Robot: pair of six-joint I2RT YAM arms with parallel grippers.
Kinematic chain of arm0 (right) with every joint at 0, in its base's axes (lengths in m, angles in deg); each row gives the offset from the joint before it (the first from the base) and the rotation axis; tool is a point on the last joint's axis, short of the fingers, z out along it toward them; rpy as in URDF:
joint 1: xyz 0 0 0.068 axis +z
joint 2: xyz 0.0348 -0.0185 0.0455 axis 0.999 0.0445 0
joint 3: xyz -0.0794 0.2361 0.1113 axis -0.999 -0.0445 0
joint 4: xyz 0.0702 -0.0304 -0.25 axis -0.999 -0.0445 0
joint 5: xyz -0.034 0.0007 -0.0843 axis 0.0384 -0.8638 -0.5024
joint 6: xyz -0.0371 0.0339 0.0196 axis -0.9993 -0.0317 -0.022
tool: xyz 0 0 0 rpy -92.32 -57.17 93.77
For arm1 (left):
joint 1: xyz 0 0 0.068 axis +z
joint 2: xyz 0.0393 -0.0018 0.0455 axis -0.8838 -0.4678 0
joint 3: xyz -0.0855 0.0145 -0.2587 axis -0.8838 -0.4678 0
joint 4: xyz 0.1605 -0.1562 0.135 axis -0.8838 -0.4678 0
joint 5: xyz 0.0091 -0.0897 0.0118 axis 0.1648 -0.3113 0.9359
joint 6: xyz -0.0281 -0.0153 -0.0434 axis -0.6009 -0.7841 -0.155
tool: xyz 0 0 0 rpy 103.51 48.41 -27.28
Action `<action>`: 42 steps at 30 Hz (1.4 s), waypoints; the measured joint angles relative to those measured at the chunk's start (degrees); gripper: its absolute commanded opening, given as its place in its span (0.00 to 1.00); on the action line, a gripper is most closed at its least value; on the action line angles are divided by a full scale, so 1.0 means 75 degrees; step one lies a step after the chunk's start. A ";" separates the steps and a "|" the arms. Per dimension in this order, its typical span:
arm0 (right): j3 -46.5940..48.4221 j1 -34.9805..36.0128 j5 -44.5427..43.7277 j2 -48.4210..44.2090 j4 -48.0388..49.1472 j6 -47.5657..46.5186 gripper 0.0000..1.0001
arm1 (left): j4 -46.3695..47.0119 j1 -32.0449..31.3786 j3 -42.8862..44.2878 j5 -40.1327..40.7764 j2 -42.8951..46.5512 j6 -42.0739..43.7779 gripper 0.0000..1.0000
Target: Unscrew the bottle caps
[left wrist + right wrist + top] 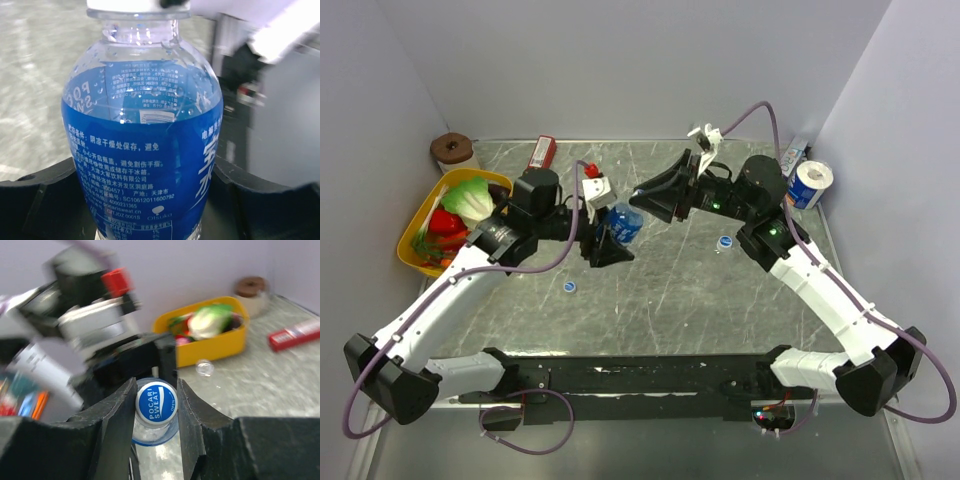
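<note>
A clear bottle (625,224) with a blue label is held above the table's middle, tilted. My left gripper (607,245) is shut on its body; in the left wrist view the bottle (142,150) fills the frame between the black fingers (35,200). My right gripper (644,199) is shut on its blue and white cap (156,403), which sits between the two fingers (117,415) and reads POCARI SWEAT. The cap's white rim (137,6) shows at the top of the left wrist view. Two loose caps (569,287) (725,242) lie on the table. The other bottles are not in view.
A yellow basket (412,225) of toy vegetables stands at the left; it also shows in the right wrist view (220,347). A red box (542,152) and a brown-lidded jar (453,150) are at the back left. A toilet roll (810,183) is at the back right. A small clear round object (204,368) lies near the basket.
</note>
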 measured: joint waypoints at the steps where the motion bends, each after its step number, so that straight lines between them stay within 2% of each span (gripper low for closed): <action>1: -0.0012 -0.0009 0.0291 -0.0015 0.0079 -0.0111 0.20 | -0.0061 0.0070 0.0003 -0.0367 0.0006 0.0070 0.44; 2: -0.0012 -0.0017 0.0627 -0.0017 0.0154 -0.0233 0.20 | -0.0216 0.0157 0.0020 -0.0965 0.0006 0.0160 0.44; 7: -0.0012 -0.0017 0.1778 -0.0032 0.0283 -0.0670 0.23 | -0.1113 0.0420 0.0283 -0.2352 -0.0087 0.0635 0.43; 10: -0.0012 -0.0015 0.2154 -0.0105 0.0256 -0.0927 0.32 | -0.1588 0.0510 0.0440 -0.2940 -0.0143 0.0921 0.44; 13: -0.0012 -0.0009 0.2235 -0.0230 0.0017 -0.1186 0.53 | -0.1766 0.0562 0.0478 -0.3185 -0.0146 0.1049 0.43; 14: -0.0012 -0.0009 0.2226 -0.0265 -0.0055 -0.1256 0.67 | -0.1778 0.0580 0.0478 -0.3217 -0.0146 0.1067 0.43; 17: -0.0111 -0.0204 0.1868 -0.0484 -0.0487 -0.1699 0.80 | -0.1824 0.0720 0.0498 -0.3806 -0.0061 0.1174 0.43; 21: -0.0376 -0.0554 0.1029 -0.0659 -0.1107 -0.2189 0.87 | -0.1673 0.0682 0.0606 -0.4462 0.0364 0.1241 0.43; 22: -0.0425 -0.0562 0.0912 -0.0676 -0.1189 -0.2229 0.99 | -0.1629 0.0682 0.0641 -0.4549 0.0466 0.1244 0.43; 26: -0.0533 -0.0562 0.0726 -0.0816 -0.1393 -0.2142 1.00 | -0.1314 0.0682 0.0685 -0.4159 0.0659 0.1064 0.44; 33: -0.0513 -0.0562 0.0417 -0.1405 -0.1204 -0.1247 1.00 | -0.0734 0.0417 0.0615 -0.1139 0.0297 0.0574 0.41; 38: 0.0166 -0.0562 -0.0758 -0.1355 -0.1743 -0.0557 0.88 | -0.0562 -0.0289 0.0431 0.0589 0.0117 0.0405 0.41; 42: 0.0656 -0.0562 -0.1495 -0.1040 -0.2145 -0.0221 0.82 | -0.0163 -0.0510 0.0143 0.1142 0.0122 0.0204 0.41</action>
